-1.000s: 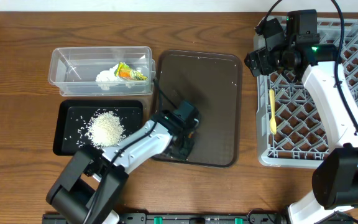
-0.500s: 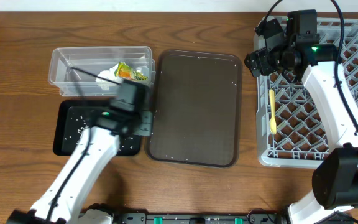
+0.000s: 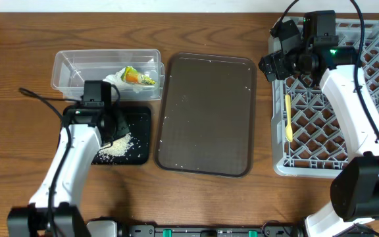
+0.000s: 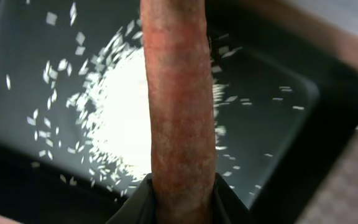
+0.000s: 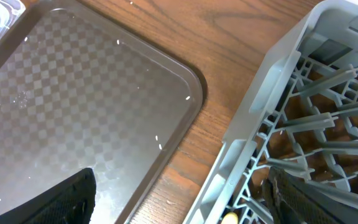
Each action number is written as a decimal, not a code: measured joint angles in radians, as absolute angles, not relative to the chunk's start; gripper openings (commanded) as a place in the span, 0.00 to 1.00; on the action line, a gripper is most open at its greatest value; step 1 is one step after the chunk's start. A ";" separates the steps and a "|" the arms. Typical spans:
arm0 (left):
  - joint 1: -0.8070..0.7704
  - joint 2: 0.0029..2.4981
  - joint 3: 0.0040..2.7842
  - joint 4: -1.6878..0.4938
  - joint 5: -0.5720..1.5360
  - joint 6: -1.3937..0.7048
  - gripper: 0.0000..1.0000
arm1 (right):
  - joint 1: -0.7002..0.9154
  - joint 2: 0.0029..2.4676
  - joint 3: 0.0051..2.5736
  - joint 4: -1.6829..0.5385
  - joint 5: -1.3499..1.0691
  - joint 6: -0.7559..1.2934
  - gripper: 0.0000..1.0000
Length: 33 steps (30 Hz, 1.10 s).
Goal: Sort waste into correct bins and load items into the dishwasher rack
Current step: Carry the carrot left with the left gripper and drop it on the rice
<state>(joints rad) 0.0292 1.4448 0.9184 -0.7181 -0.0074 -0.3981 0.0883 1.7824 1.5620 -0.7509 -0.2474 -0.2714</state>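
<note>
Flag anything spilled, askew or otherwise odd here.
A few white grains lie strewn across the brown serving tray, away from the heap in the black tray. Left jaws grip the orange-red carrot above it. Nothing else stands out.

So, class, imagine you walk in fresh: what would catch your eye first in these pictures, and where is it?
The orange-red carrot runs down the middle of the left wrist view, pinched between the left fingers above the white grains in the black tray. Next comes the big grey rack at the right, a yellow spoon lying in it.
</note>
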 measured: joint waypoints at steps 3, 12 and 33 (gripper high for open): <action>0.057 1.496 0.916 -0.718 -0.007 -0.446 0.07 | 0.088 1.782 1.562 -0.751 -0.247 -0.271 0.85; 0.084 1.619 0.916 -0.672 -0.007 -0.553 0.09 | 0.088 1.782 1.562 -0.751 -0.247 -0.271 0.85; 0.084 1.570 0.955 -0.691 -0.007 -0.481 0.53 | 0.088 1.782 1.562 -0.743 -0.248 -0.265 0.99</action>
